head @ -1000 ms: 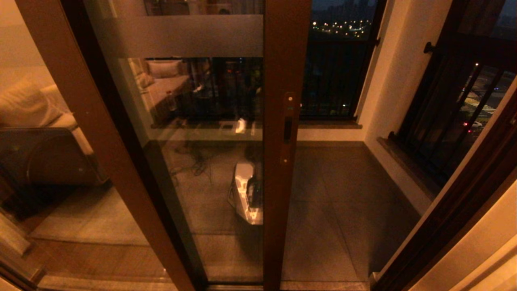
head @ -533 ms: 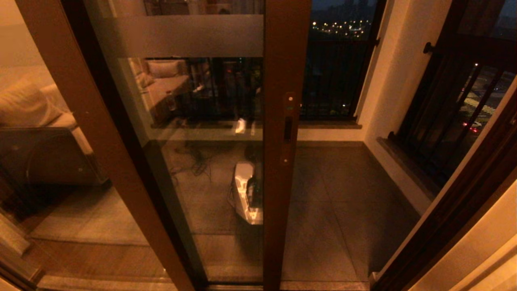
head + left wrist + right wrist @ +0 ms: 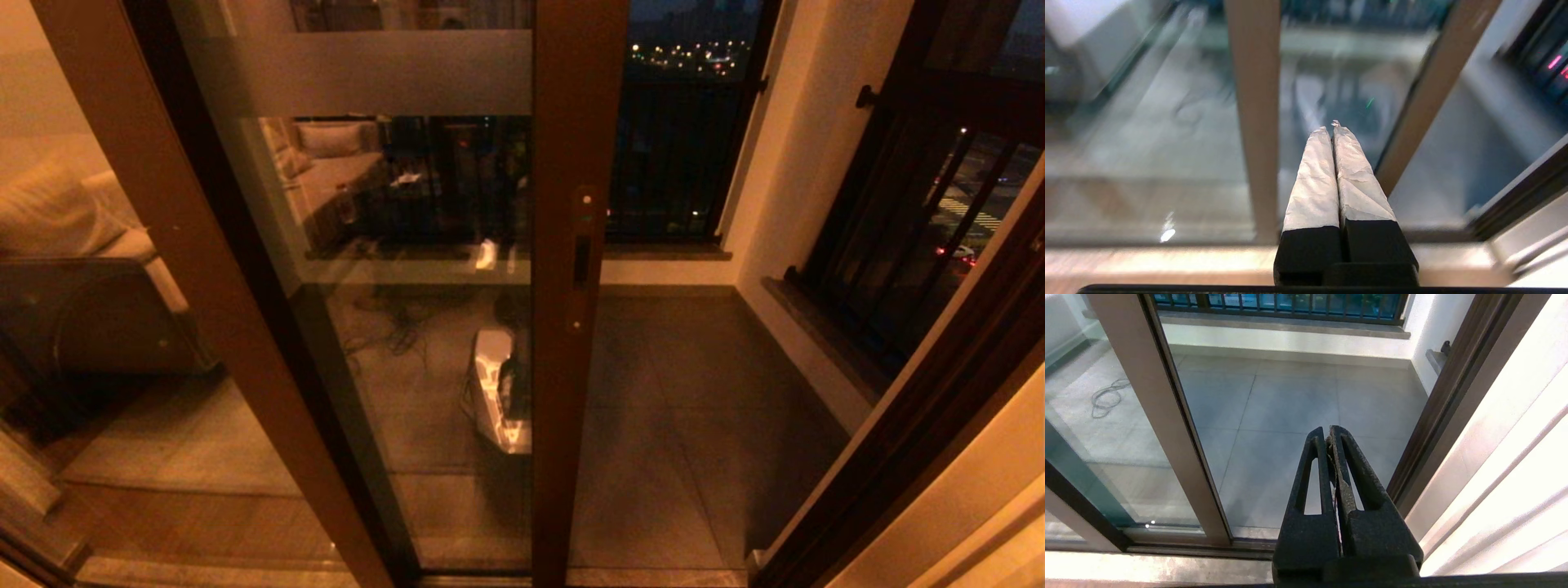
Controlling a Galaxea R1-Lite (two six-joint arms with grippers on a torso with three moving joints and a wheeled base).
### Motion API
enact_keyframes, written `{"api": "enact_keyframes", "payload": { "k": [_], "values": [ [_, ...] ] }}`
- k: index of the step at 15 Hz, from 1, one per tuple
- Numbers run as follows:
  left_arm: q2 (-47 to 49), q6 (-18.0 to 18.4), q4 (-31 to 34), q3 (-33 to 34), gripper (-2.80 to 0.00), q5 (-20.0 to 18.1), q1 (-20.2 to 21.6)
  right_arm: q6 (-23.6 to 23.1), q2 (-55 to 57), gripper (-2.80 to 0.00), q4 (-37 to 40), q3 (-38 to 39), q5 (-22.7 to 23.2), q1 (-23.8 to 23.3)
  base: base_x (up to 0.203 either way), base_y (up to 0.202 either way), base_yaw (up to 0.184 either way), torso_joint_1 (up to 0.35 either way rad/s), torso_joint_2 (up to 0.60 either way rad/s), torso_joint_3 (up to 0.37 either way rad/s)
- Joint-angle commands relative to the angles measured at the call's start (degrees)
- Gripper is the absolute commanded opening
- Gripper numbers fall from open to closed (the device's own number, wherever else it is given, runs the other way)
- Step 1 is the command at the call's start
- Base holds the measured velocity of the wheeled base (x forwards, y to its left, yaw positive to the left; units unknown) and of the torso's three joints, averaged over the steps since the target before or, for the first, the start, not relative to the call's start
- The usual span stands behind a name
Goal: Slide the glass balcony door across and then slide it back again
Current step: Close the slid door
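The glass balcony door (image 3: 408, 269) stood partly across the opening, its stile with the handle slot (image 3: 580, 261) at centre view. Neither hand touched it. The left hand (image 3: 1332, 127) and right hand (image 3: 1329, 433) were pressed together, empty. Whether either slide was completed could not be determined.
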Motion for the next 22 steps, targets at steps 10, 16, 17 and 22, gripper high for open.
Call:
{"api": "enact_keyframes", "payload": {
  "k": [10, 16, 17, 22],
  "values": [
    [-1.1, -0.2, -22.8, 23.4, -2.80, -7.8, 0.0, -0.1, 0.0, -2.80, 0.0, 0.2, 0.0, 0.0, 0.000, 0.000, 0.000, 0.000, 0.00, 0.000],
    [-1.2, 8.1, -21.5, 25.6, -2.80, 6.3, 0.0, 0.0, 0.0, -2.80, 0.0, 0.2, 0.0, 0.0, 0.000, 0.000, 0.000, 0.000, 0.00, 0.000],
    [-1.1, 8.4, -22.1, 25.9, -2.80, 6.1, 0.0, -0.1, 0.0, -2.80, 0.0, 0.2, 0.0, 0.0, 0.000, 0.000, 0.000, 0.000, 0.00, 0.000],
    [-1.2, 6.0, -22.5, 26.1, -2.80, 5.0, 0.0, -0.1, 0.0, -2.80, 0.0, 0.2, 0.0, 0.0, 0.000, 0.000, 0.000, 0.000, 0.00, 0.000]
  ]
}}
